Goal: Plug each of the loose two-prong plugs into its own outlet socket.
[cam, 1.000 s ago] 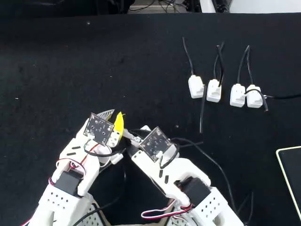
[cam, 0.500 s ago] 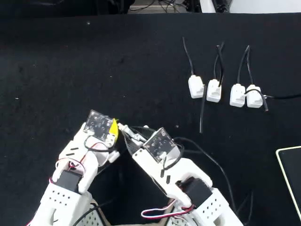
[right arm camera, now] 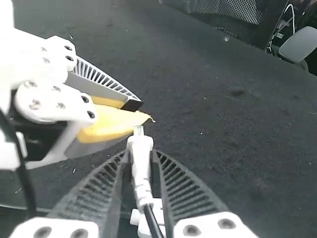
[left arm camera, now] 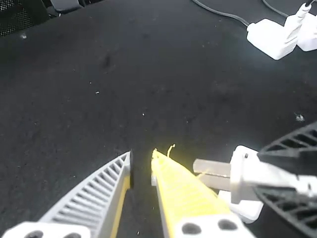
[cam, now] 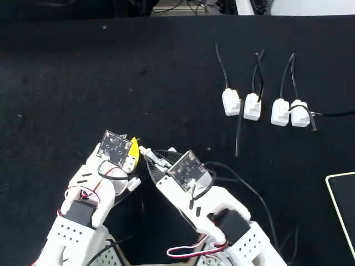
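Observation:
My right gripper (cam: 156, 162) is shut on a white two-prong plug (cam: 148, 154) near the table's front centre; its black fingers clamp the plug body (right arm camera: 140, 163). The prongs (left arm camera: 212, 168) point at my left gripper (cam: 132, 148), which sits just left of it. The left gripper's grey and yellow fingers (left arm camera: 181, 191) stand close together with nothing between them, and the yellow one almost touches the prongs. Several white socket blocks (cam: 252, 106) with black cables lie in a row at the back right, one of them (left arm camera: 270, 38) far off in the left wrist view.
Loose black cables (cam: 249, 191) curl over the black tabletop to the right of my right arm. A flat dark object with a pale yellow rim (cam: 341, 208) lies at the right edge. Wide bare tabletop lies at the back left.
My left gripper's fingers have pulled slightly back. My right gripper has kept the plug's prongs beside the yellow finger.

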